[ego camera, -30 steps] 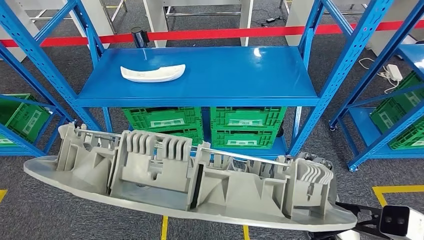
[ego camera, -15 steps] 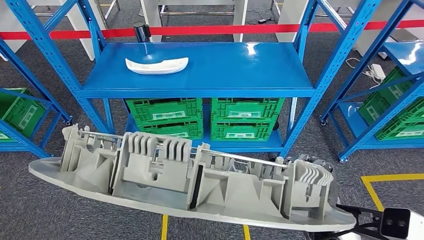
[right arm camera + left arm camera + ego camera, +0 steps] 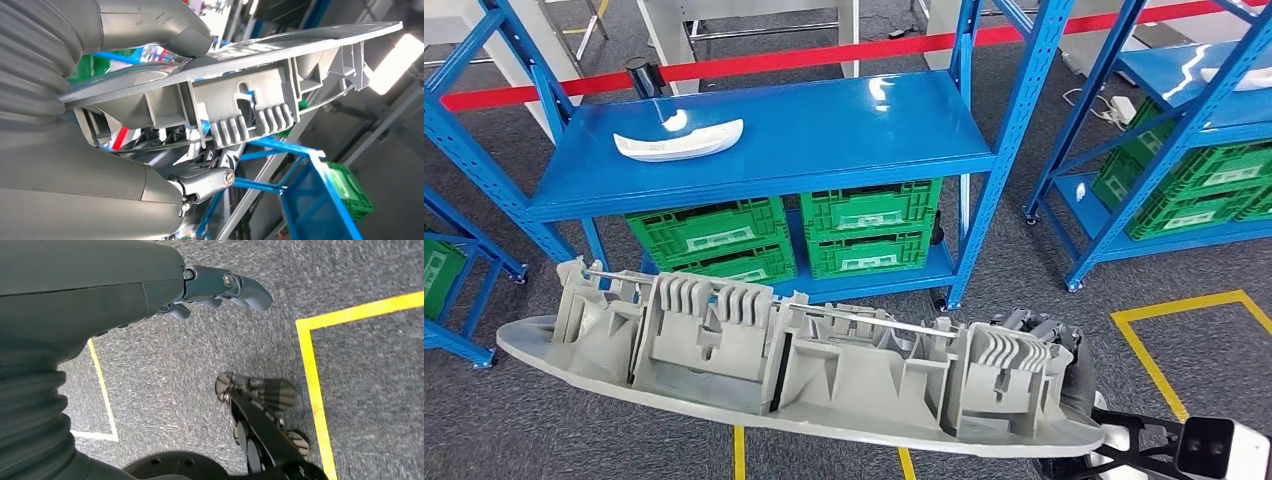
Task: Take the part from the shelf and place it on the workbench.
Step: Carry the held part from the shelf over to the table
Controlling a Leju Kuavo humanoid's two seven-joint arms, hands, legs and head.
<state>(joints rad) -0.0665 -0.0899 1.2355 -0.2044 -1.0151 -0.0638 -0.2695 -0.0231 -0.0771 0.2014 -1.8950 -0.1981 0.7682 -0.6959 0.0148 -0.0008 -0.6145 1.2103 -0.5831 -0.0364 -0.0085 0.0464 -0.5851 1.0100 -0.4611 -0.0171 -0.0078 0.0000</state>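
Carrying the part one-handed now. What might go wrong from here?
1. The long grey part is held by the right hand at one end only, so the far end could sag or twist out of the grip.
2. The part juts well out to the robot's left; turning near the blue shelf posts risks a knock.
3. The left hand hangs over the floor, so it would likely be slow to steady the part.

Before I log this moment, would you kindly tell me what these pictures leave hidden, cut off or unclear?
- Right hand: in the head view, the long grey ribbed plastic part partly covers it.
- Where that part goes: no workbench can be made out.
- White curved part on the blue metal shelf: too small in the head view for detail.
- Labels on the green plastic crates: unreadable.
- Left hand: its palm is hidden behind its own cover in the left wrist view.
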